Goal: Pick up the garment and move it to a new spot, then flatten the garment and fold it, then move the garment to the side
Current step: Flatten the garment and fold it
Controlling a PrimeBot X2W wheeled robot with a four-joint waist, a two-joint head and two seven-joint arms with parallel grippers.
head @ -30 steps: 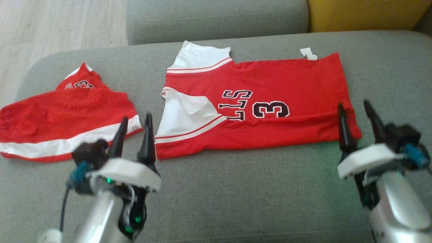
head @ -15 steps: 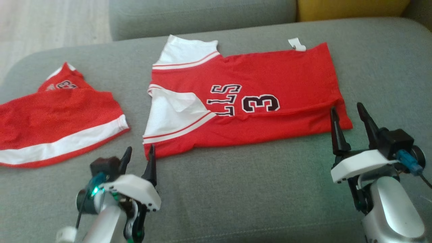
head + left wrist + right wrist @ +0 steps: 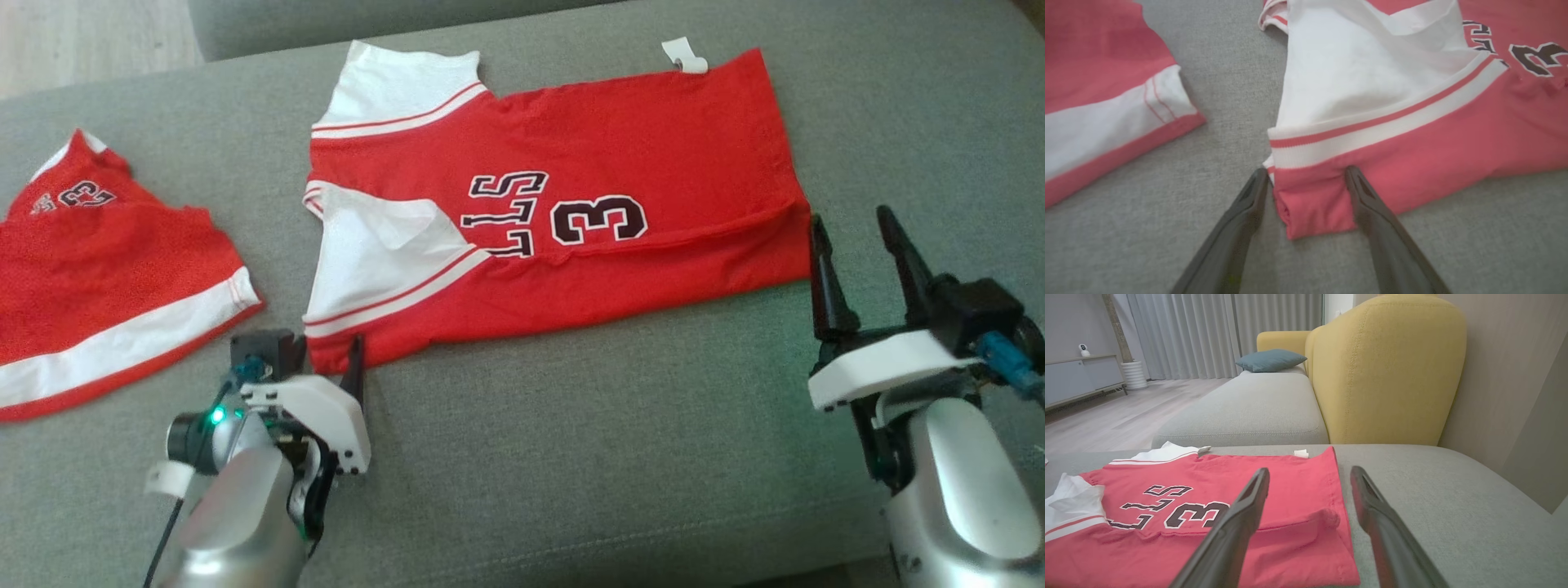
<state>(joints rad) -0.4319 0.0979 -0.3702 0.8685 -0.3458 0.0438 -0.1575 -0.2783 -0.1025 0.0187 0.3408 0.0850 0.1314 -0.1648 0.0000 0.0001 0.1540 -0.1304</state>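
1. You're at the fold step, I'd judge: the jersey [image 3: 571, 212] lies flat on the sofa cushion [image 3: 571, 457], with its near long edge already turned over.
2. Your left gripper [image 3: 1306, 171] is spread, its fingers straddling the near sleeve-end corner but not pinching it.
3. Your right gripper [image 3: 851, 219] is spread too, just beside the near hem corner; whether it touches cloth is hard to tell.
4. Next, pinch with the left, bring the right onto its corner, and lift both evenly.
5. There's no container here; the red shorts [image 3: 106, 278] lie apart on the cushion's left.

Grey sofa [image 3: 571, 457], yellow backrest [image 3: 1384, 367], teal cushion [image 3: 1269, 360], grey curtains [image 3: 1208, 330], wooden floor [image 3: 1106, 416]
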